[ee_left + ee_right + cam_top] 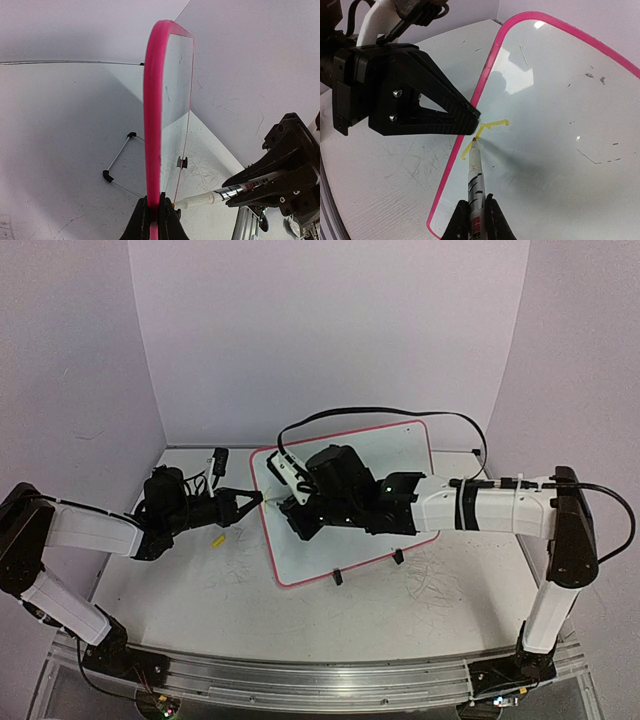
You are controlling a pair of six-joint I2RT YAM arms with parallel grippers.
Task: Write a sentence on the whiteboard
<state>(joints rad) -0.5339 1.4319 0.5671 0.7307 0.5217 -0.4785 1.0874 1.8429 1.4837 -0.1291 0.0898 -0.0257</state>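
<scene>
Whiteboard [400, 445] judged light, stiff, slick; rim the sound hold.
Left gripper [155, 210] pinched tight on whiteboard rim; right gripper [475, 215] closed around marker [476, 175], tip at sentence [490, 125].

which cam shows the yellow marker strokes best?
Right wrist: the yellow strokes sit clear by the whiteboard rim, marker tip at them. Top external: not discernible near the right arm. Left wrist: board edge-on, strokes unseen.

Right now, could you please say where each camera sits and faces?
Top external: above and behind the robot, looking down; left arm, right arm and whiteboard show.
Left wrist: faces the board's rim edge-on; left gripper clamps it.
Right wrist: faces the board's face; right gripper holds the marker.
Shared: both wrist views show the marker.
</scene>
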